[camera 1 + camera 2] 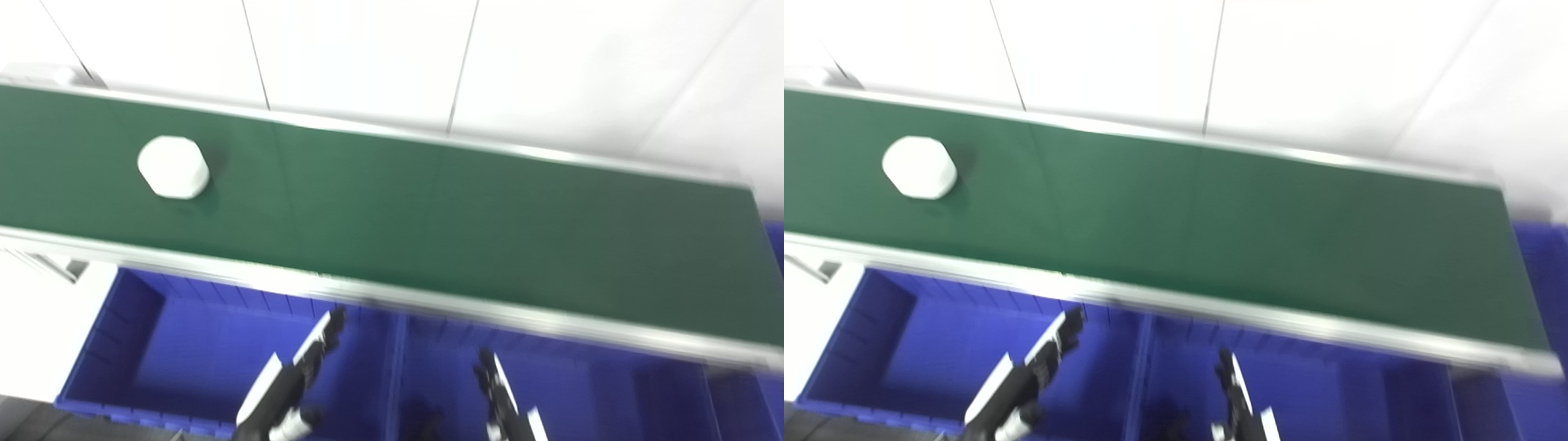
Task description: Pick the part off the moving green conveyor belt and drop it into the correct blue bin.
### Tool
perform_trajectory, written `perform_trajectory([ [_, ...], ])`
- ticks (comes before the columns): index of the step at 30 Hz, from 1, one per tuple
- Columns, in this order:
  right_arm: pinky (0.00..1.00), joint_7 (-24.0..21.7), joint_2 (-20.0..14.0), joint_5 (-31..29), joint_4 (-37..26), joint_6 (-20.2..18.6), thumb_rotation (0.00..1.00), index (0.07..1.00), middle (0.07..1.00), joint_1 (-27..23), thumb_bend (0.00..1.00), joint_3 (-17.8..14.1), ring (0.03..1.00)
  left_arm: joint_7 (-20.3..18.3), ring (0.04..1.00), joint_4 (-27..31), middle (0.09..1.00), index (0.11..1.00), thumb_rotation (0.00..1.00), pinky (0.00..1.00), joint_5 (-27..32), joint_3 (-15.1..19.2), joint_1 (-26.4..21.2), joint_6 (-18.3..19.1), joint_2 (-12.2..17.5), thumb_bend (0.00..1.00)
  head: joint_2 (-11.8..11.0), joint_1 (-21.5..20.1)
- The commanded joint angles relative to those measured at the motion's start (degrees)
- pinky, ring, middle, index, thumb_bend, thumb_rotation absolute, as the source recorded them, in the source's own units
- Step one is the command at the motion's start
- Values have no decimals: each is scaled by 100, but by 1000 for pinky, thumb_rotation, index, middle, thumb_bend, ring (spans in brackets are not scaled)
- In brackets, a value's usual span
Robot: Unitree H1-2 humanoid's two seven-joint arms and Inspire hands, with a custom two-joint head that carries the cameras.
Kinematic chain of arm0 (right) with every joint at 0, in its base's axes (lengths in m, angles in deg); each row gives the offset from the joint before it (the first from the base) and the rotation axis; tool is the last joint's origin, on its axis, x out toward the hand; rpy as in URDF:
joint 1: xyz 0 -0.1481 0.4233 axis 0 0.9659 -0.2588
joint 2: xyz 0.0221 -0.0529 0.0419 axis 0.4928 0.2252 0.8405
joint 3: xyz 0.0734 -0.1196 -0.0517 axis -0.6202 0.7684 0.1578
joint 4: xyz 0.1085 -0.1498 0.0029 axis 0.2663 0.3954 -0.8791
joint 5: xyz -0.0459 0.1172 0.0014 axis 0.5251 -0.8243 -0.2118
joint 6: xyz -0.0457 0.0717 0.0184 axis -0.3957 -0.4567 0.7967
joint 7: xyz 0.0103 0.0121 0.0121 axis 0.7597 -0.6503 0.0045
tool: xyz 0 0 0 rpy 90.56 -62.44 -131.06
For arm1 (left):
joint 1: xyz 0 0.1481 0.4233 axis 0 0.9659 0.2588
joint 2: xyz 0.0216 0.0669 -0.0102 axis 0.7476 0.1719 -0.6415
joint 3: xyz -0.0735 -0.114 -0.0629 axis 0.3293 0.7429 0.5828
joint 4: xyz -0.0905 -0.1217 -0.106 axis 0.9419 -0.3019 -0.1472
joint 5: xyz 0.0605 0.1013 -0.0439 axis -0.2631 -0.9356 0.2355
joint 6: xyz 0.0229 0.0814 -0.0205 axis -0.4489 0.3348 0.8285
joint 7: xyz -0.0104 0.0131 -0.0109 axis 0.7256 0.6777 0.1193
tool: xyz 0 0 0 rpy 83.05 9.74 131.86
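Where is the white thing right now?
The white part sits on the green conveyor belt, far toward its left end, away from both hands, which are above the blue bins below.

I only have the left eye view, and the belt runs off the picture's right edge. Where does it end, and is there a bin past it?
Observer: In the right eye view the green belt ends inside the picture, and its near right corner shows whole.
Operator: And beyond that end?
Observer: A blue bin shows past the end, a wider strip than the sliver you get. What is inside it cannot be seen.
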Motion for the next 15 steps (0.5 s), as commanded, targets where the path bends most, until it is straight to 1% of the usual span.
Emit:
perform_trajectory([
  [1,1000,-19,-7,-78,-25,327,1000,1000,1000,-11,935,-5,983,68,1000,43,1000,1000,932,938,-23,-18,-23,-301,-51,1000,8,64],
  [2,1000,-18,-8,-89,-16,327,1000,1000,1000,-19,938,-8,984,79,1000,34,1000,1000,935,929,-49,-20,-33,-319,-57,1000,8,64],
  [3,1000,-25,-6,-103,-13,325,1000,1000,1000,-27,939,-16,985,104,1000,36,1000,1000,937,924,-113,-21,-43,-341,-65,1000,-5,148],
  [4,1000,-30,-4,-113,-11,324,1000,1000,1000,-31,951,-20,988,122,1000,37,1000,1000,939,900,-156,-22,-49,-356,-71,1000,-5,148],
  [5,1000,-42,-2,-138,3,323,1000,1000,1000,-43,955,-27,989,138,1000,34,1000,1000,940,891,-236,-31,-77,-472,-61,1000,-5,204],
  [6,1000,-51,-1,-157,15,323,1000,1000,1000,-52,963,-32,993,152,995,27,1000,1000,914,866,-293,-38,-99,-561,-52,987,-10,216],
  [7,1000,-60,-1,-179,28,323,1000,1000,1000,-62,965,-37,995,152,994,92,1000,1000,905,856,-315,-46,-122,-636,-41,981,-25,277],
  [8,1000,-66,-2,-194,37,323,1000,1000,1000,-69,968,-39,997,154,991,140,1000,1000,869,860,-327,-52,-136,-680,-33,983,-25,277],
  [9,1000,-64,-4,-208,55,325,1000,1000,1000,-80,970,-46,998,101,990,304,1000,1000,851,862,-200,-67,-154,-648,-4,984,-47,340],
  [10,1000,-62,-6,-217,68,326,1000,1000,1000,-88,968,-51,997,63,996,417,1000,1000,791,890,-105,-78,-167,-623,18,995,-47,340],
  [11,1000,-84,-4,-279,90,325,1000,1000,1000,-104,968,-65,996,24,998,671,1000,1000,770,900,12,-74,-217,-556,57,998,-97,440],
  [12,1000,-101,-1,-327,105,325,1000,1000,1000,-114,968,-75,999,1,1000,850,1000,1000,726,916,88,-72,-253,-506,85,1000,-97,440],
  [13,1000,-156,1,-452,121,324,1000,1000,1000,-131,968,-88,1000,16,1000,1109,1000,1000,711,922,67,-25,-352,-427,100,1000,-151,537],
  [14,1000,-203,2,-554,138,323,1000,1000,1000,-150,958,-103,1000,29,1000,1318,1000,1000,668,903,41,17,-461,-350,110,1000,-179,588],
  [15,1000,-242,3,-620,158,324,1000,1000,1000,-166,952,-119,1000,40,1000,1426,1000,1000,645,898,12,42,-532,-301,111,1000,-199,642],
])
